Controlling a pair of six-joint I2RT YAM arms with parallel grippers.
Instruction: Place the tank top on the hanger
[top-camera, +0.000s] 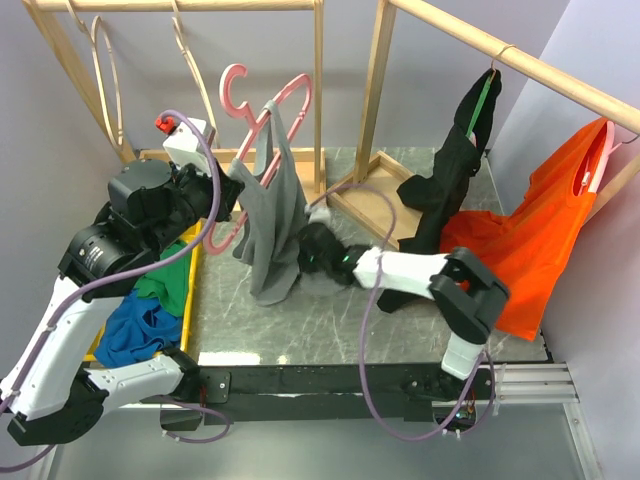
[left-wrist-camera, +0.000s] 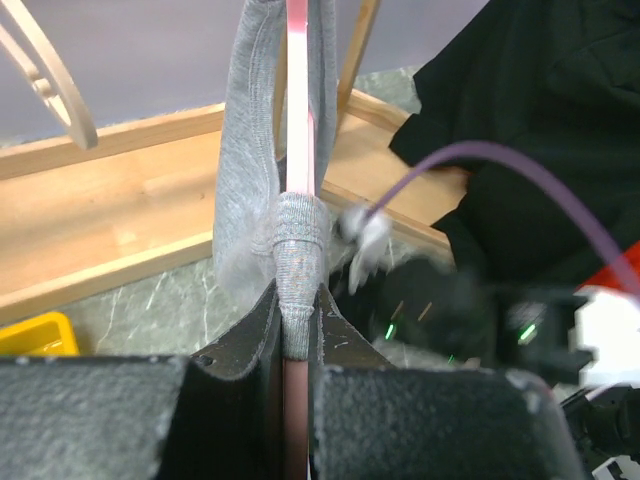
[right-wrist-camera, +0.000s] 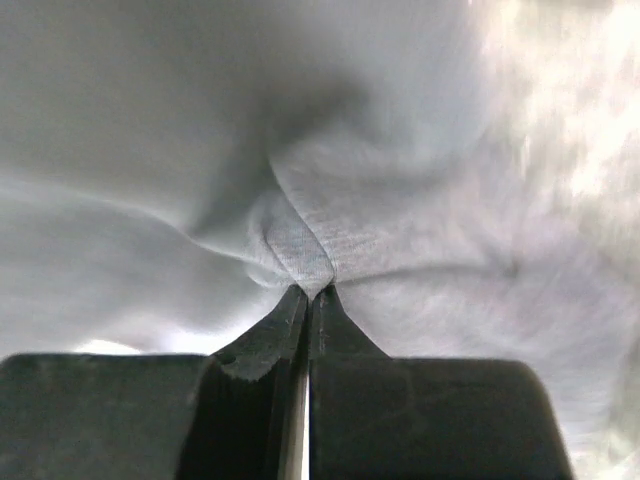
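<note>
nearby a black garment (top-camera: 450, 170) hangs; left hand (left-wrist-camera: 297, 330) clamps hanger (left-wrist-camera: 297, 100), right hand (right-wrist-camera: 308, 295) pinches tank top (top-camera: 272, 230).

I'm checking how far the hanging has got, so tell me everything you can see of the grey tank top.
The tank top is plain grey soft knit, sleeveless, with thin straps. It hangs limp and folded from the pink hanger, one strap wrapped over the hanger's bar. The left gripper is shut on that strap and the bar together; the right gripper pinches a fold of the body lower down. Whether the hem touches the table cannot be told.
</note>
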